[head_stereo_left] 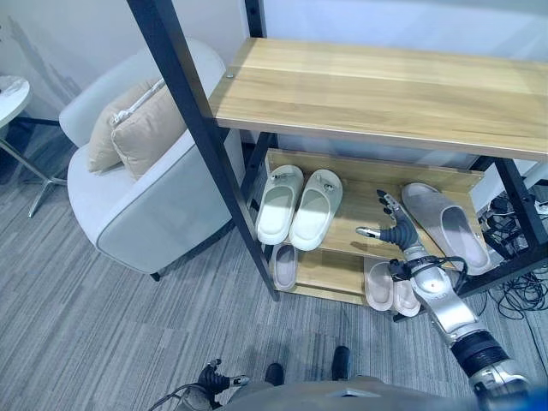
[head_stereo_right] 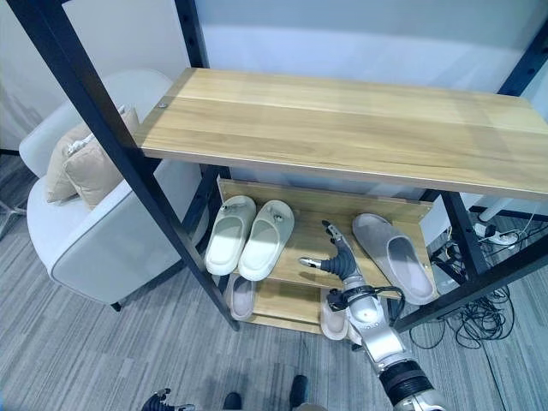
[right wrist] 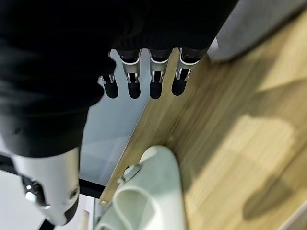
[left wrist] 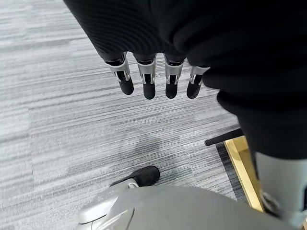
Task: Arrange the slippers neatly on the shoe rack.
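A grey slipper (head_stereo_left: pixel 445 224) is lying angled on the shoe rack's middle shelf (head_stereo_left: pixel 360 229), well apart from the pale green pair (head_stereo_left: pixel 298 205) sitting side by side. The right hand (head_stereo_left: pixel 396 231) is hovering between them, fingers spread, holding nothing. The left hand (left wrist: pixel 153 79) is hanging over the carpet (left wrist: pixel 57 120), fingers straight.

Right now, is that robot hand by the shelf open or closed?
Open. The right hand hovers over the middle shelf with fingers straight, holding nothing.
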Tool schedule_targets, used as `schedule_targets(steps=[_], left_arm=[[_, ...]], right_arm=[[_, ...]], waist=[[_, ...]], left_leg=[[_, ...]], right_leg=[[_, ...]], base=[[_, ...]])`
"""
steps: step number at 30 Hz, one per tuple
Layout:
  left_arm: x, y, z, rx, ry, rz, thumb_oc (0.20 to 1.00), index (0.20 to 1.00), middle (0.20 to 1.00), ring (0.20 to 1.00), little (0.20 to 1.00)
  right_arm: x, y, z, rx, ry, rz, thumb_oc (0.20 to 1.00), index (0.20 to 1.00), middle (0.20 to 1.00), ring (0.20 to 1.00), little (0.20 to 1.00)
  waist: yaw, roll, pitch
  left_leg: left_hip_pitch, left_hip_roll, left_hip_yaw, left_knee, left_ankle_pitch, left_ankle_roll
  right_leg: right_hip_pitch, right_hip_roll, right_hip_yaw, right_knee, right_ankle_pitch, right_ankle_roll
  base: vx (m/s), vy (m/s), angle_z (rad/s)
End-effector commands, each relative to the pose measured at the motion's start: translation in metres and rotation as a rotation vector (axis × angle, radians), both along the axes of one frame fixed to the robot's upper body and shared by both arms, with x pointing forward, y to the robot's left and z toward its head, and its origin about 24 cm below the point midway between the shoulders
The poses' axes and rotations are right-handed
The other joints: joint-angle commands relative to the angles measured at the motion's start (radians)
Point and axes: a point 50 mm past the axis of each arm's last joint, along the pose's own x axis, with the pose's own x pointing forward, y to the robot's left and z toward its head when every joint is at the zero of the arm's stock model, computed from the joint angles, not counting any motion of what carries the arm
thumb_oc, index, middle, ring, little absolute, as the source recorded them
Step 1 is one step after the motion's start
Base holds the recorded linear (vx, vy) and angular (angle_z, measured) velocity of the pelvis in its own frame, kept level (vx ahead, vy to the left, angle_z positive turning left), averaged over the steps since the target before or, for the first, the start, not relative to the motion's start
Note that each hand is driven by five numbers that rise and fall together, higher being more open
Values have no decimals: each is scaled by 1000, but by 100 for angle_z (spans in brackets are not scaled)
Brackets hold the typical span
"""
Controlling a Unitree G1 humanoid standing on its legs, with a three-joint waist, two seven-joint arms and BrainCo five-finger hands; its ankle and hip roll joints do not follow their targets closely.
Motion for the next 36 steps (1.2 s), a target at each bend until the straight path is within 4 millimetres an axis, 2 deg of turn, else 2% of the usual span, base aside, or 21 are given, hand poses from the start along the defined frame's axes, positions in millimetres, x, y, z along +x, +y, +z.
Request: schedule_targets(steps=[1, 2, 5, 8, 13, 16, 17, 24, 29, 36], left_arm=[[-4, -20, -5, -61, 50, -50, 1000, 1000, 1000, 1000, 1000], [-4, -20, -5, -61, 50, -51, 1000, 1000, 1000, 1000, 1000], [-6, -19, -6, -71, 57, -52, 1000, 1000, 1000, 1000, 1000], [-11, -18, -6, -72, 69, -47, 1000, 1000, 1000, 1000, 1000], [-17, -16, -7, -67, 84, -35, 1000, 1000, 1000, 1000, 1000], [-19, -15, -7, -60, 89, -23, 1000, 1000, 1000, 1000, 1000], [-19, -15, -7, -59, 89, -23, 1000, 1000, 1000, 1000, 1000], [-27, -12, -8, -41, 118, 15, 1000, 1000, 1000, 1000, 1000], [-32, -11, -8, -39, 130, 39, 1000, 1000, 1000, 1000, 1000], [-31, -11, -8, -36, 127, 45, 1000, 1000, 1000, 1000, 1000]], right_arm=[[8, -2, 29, -50, -186, -34, 1000, 1000, 1000, 1000, 1000], [8, -2, 29, -51, -186, -35, 1000, 1000, 1000, 1000, 1000], [7, -25, 26, -145, -174, -120, 1000, 1000, 1000, 1000, 1000], [3, -52, 15, -249, -119, -243, 1000, 1000, 1000, 1000, 1000], [-1, -69, 1, -266, -57, -333, 1000, 1000, 1000, 1000, 1000], [-5, -78, -10, -198, -19, -429, 1000, 1000, 1000, 1000, 1000], [-5, -78, -10, -198, -19, -429, 1000, 1000, 1000, 1000, 1000], [-9, -64, -40, 153, 93, -478, 1000, 1000, 1000, 1000, 1000], [-7, -47, -44, 246, 117, -408, 1000, 1000, 1000, 1000, 1000], [4, -26, -38, 304, 108, -313, 1000, 1000, 1000, 1000, 1000]], waist=[[6, -35, 3], [7, -35, 3], [4, -35, 0], [1, -32, -1], [4, -31, -2], [2, -27, -2], [2, -28, -2], [0, -29, -5], [-1, -29, -7], [7, -32, -5]], left_leg=[[-40, -11, 54, 7, -20, -16], [-40, -10, 54, 7, -21, -16], [-37, -8, 55, 7, -22, -16], [-34, -4, 54, 7, -24, -18], [-34, -1, 56, 7, -25, -19], [-33, -3, 55, 7, -26, -19], [-33, -3, 55, 7, -26, -19], [-28, -5, 60, 7, -28, -18], [-26, -5, 67, 7, -30, -18], [-26, -5, 71, 7, -29, -19]], right_leg=[[95, -44, 67, 12, -116, 105], [95, -43, 67, 12, -115, 105], [96, -40, 69, 12, -118, 104], [97, -34, 72, 12, -121, 102], [100, -32, 69, 12, -123, 101], [102, -32, 66, 12, -125, 99], [103, -32, 66, 12, -125, 99], [104, -34, 72, 12, -125, 98], [104, -34, 77, 12, -125, 97], [103, -36, 79, 12, -123, 98]], base=[[10, -38, -7], [9, -51, -11], [7, -49, -9], [9, -58, -4], [5, -31, -1], [0, 0, 0], [0, 0, 0], [0, 0, 0], [0, 0, 0], [0, 0, 0]])
